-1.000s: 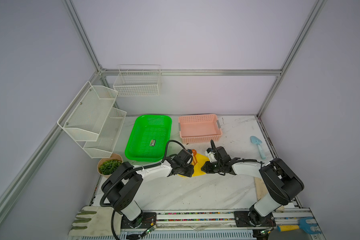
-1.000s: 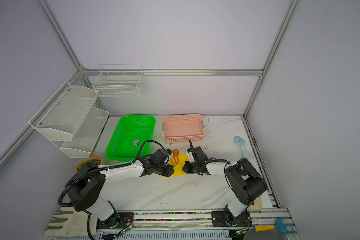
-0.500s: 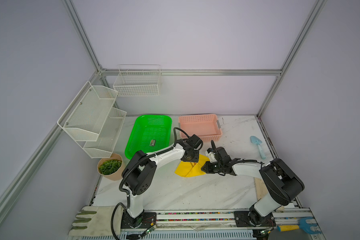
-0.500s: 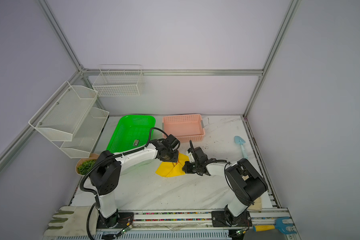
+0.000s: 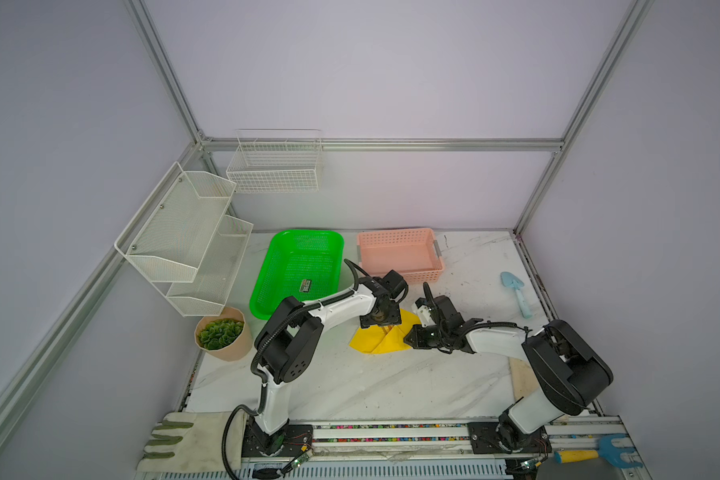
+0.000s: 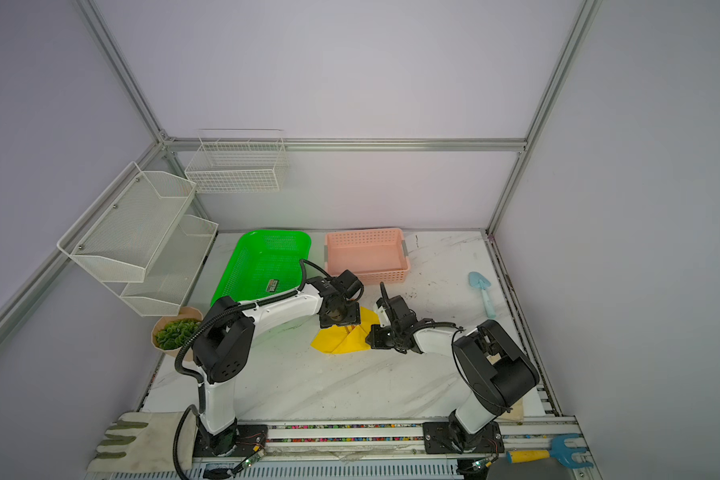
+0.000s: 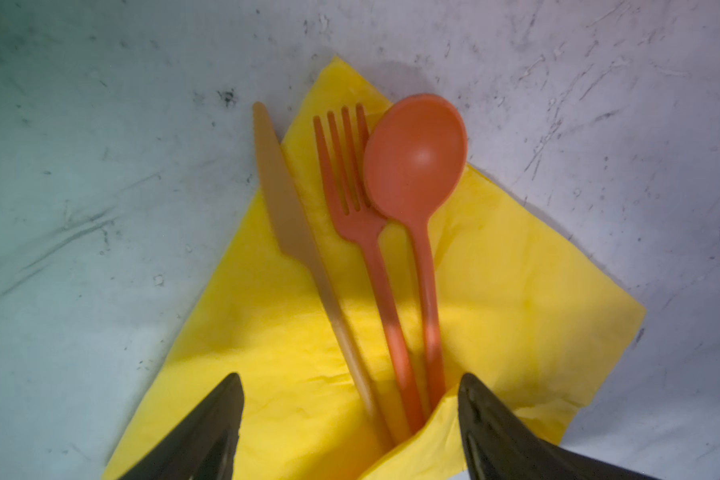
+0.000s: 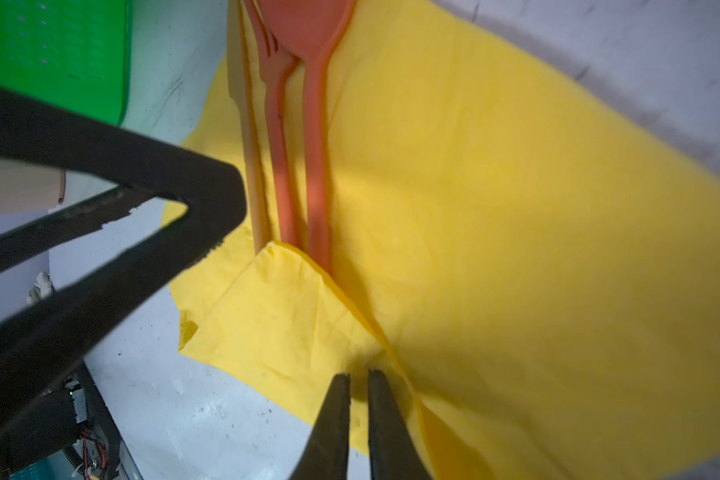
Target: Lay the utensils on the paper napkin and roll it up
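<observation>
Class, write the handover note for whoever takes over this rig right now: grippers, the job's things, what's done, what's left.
Left gripper: open, above the utensil handles, holding nothing.
Right gripper: jaws nearly shut at the folded flap of the paper napkin; pinch unclear.
Things: spoon, fork and tan knife lie side by side on the napkin; the knife blade overhangs its edge.
Done: utensils placed, one corner folded over the handle ends.
To do: roll it up.
</observation>
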You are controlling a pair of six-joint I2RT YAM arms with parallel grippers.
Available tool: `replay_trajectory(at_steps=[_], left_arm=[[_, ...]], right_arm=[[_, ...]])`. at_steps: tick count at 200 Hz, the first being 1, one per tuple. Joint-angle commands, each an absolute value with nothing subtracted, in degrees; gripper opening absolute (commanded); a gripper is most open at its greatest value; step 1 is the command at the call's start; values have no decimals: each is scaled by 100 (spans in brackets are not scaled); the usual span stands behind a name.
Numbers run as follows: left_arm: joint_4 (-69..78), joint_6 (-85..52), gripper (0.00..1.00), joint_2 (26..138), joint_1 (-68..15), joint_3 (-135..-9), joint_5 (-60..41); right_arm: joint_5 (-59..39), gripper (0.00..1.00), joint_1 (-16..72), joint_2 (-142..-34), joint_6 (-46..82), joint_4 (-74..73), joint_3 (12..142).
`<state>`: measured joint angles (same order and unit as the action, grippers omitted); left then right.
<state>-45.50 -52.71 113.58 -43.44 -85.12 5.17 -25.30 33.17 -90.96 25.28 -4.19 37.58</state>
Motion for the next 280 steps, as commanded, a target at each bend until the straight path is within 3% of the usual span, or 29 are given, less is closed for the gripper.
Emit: replay_trajectory(at_steps=[1,62,140,223,280], left_arm=[[-4587,-5661,80,11442,-4305,-8997,458],[-4581,-6046,77,11687,-4311,-9179,508],[-4661,-6003,56,11986,-4365,-9507,541],[-4685,-6064,54,12123,-4430,-9545,613],[-4706,-6004,43,12190,-4482,-9632,646]], right_arm=[[-2498,15,3340,-9034,2600,-467,3666],[-2547,14,3345,-9032,2619,-562,3595],[-2670,15,3340,-9140,2602,-744,3522],[-2691,15,3345,-9005,2602,-738,3459],[-2692,15,3340,-8986,2602,-743,3441]])
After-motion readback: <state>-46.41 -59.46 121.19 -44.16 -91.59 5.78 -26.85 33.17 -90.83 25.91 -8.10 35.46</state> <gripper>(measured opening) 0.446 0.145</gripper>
